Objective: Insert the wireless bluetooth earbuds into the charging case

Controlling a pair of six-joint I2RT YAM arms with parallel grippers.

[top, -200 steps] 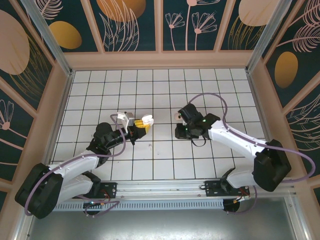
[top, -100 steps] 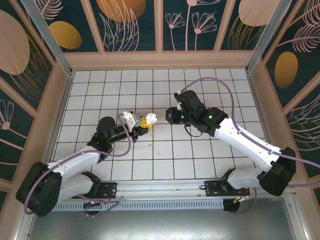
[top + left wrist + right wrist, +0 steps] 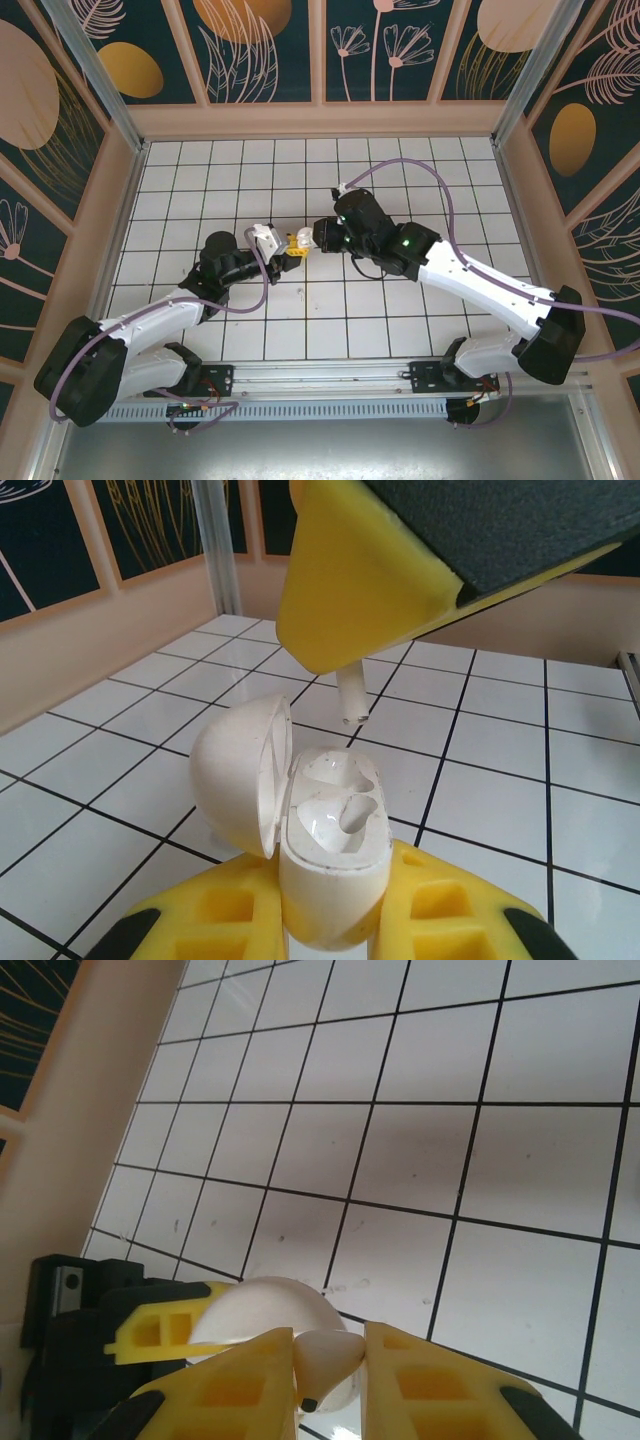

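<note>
Currently the left gripper (image 3: 330, 925) is closed on the charging case (image 3: 335, 845), whose lid (image 3: 240, 770) is swung open toward 9 o'clock. The right gripper (image 3: 330, 1385) is pinched on one earbud (image 3: 352, 695), held at 12 o'clock just above the case's sockets (image 3: 335, 795), over the tiled table (image 3: 500, 780).

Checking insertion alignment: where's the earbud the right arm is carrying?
In the left wrist view the earbud hangs centre frame, pinched in the right gripper, just above the open charging case that the left gripper holds, not touching it.
</note>
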